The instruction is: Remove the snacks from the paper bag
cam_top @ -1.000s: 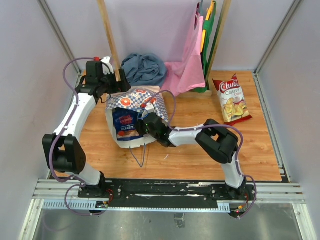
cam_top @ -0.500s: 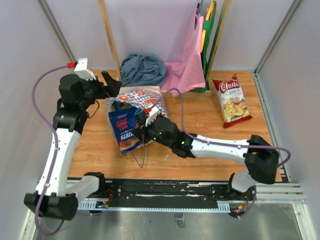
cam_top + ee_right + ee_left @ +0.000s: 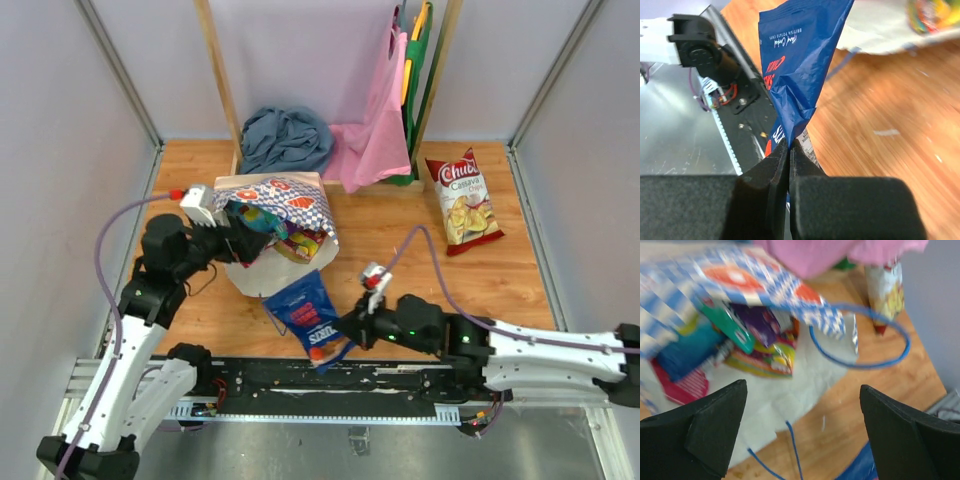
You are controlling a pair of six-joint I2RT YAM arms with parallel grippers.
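Note:
The cream paper bag (image 3: 262,275) with its checkered band lies on its side, mouth toward the front. Several snack packets (image 3: 288,238) show in its mouth. In the left wrist view the paper bag (image 3: 790,390) holds purple (image 3: 760,326), green, blue and red packets. My left gripper (image 3: 243,240) is open and empty just left of the mouth, with the fingers (image 3: 715,430) wide apart. My right gripper (image 3: 345,335) is shut on a dark blue snack bag (image 3: 306,312) near the table's front edge; it pinches the blue bag (image 3: 800,65) by its edge. A red-and-white Chuds bag (image 3: 462,198) lies at the far right.
A grey-blue cloth (image 3: 285,137) lies behind the paper bag. Pink (image 3: 375,130) and green (image 3: 418,60) cloth bags hang from a wooden frame at the back. The bag's blue cord handle (image 3: 865,342) loops over the wood. The black base rail (image 3: 330,378) runs along the front.
My right gripper has drawn the dark blue bag out of the paper bag and back toward the front edge. My left gripper moved nearer, still open.

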